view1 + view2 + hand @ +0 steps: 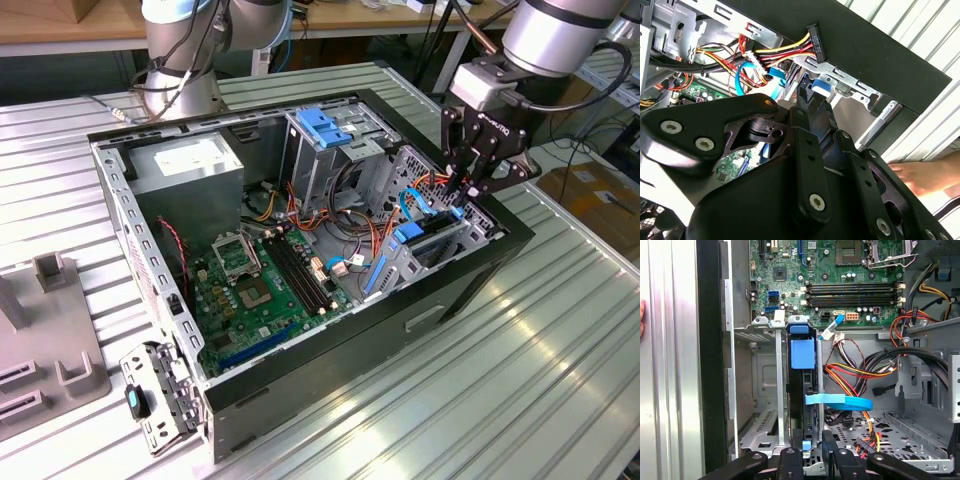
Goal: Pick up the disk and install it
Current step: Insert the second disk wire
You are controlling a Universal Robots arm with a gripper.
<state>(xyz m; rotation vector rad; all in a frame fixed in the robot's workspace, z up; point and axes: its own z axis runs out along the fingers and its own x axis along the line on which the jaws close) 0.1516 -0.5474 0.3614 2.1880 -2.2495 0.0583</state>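
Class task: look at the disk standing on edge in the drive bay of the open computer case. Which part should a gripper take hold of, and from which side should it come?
Probably the exposed outer end of the disk, pinched across its thin faces. The disk stands on edge in a narrow slot of the drive bay, whose metal walls cover both faces, so only that end is free. Come straight down through the case's open side, as the gripper is placed in the first wrist view.

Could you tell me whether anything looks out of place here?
Two things. A black power plug hangs free, seemingly unplugged, by the wall of the case. A person's hand is also close beside the case while the claw reaches into it.
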